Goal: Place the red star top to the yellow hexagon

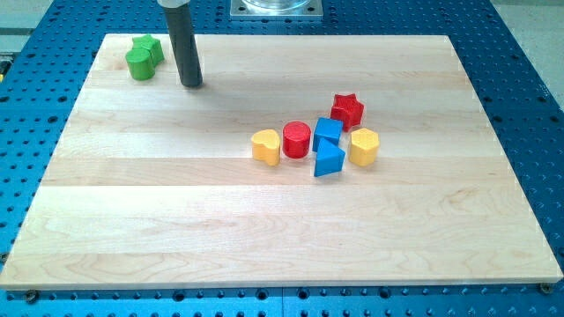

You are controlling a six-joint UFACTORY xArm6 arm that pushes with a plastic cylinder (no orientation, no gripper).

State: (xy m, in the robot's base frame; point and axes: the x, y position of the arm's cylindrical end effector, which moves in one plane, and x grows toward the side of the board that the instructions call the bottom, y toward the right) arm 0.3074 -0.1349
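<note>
The red star (347, 109) lies right of the board's middle, just above and slightly left of the yellow hexagon (363, 146); a small gap separates them. My tip (191, 84) rests on the board near the view's top left, far left of the red star, just right of the green blocks.
A blue cube (327, 133) and a blue triangular block (329, 160) sit left of the hexagon. A red cylinder (297, 139) and a yellow heart (266, 146) lie further left. Two green blocks (144, 57) sit at the wooden board's (176, 220) top left corner.
</note>
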